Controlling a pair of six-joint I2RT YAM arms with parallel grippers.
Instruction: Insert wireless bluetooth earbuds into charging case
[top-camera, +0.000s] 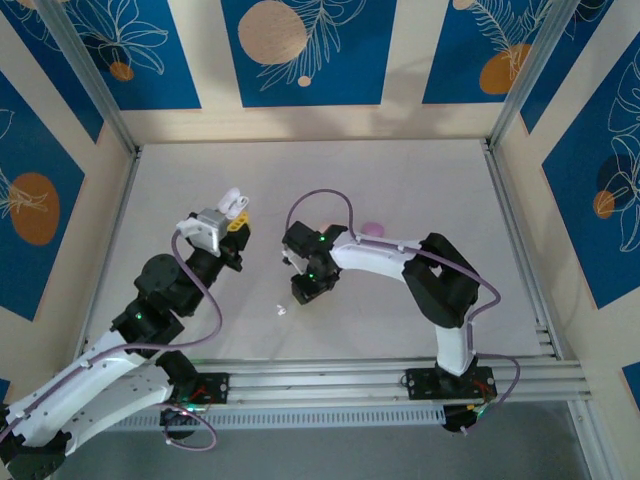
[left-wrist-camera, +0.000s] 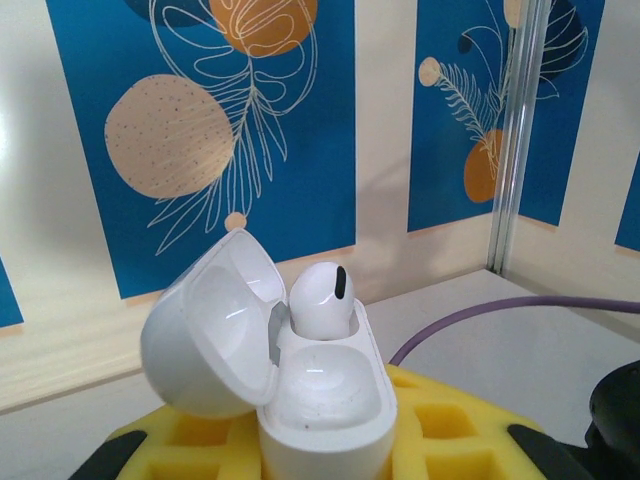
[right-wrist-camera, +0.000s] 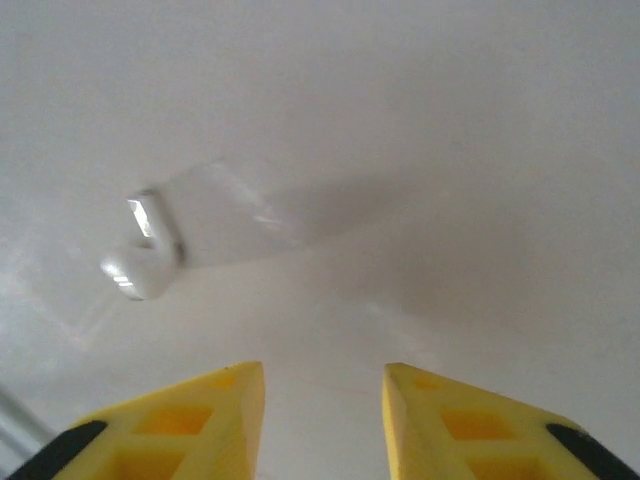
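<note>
A glossy white, pebble-shaped plastic charging case (left-wrist-camera: 325, 400), lid open, is clamped between the closed yellow fingers of the left gripper (top-camera: 230, 220), left of centre in the top view. One glossy white earbud (left-wrist-camera: 322, 298) is seated in the far socket, and the near socket is empty. A second white stemmed earbud (right-wrist-camera: 185, 238) lies on the white table (right-wrist-camera: 480, 150), upper left in the right wrist view. It is offset from the right gripper (right-wrist-camera: 322, 385), whose fingers are parted and empty. Closing there could miss or flick the slippery bud. A small pink object (top-camera: 372, 229) sits half hidden behind the right arm, well apart.
</note>
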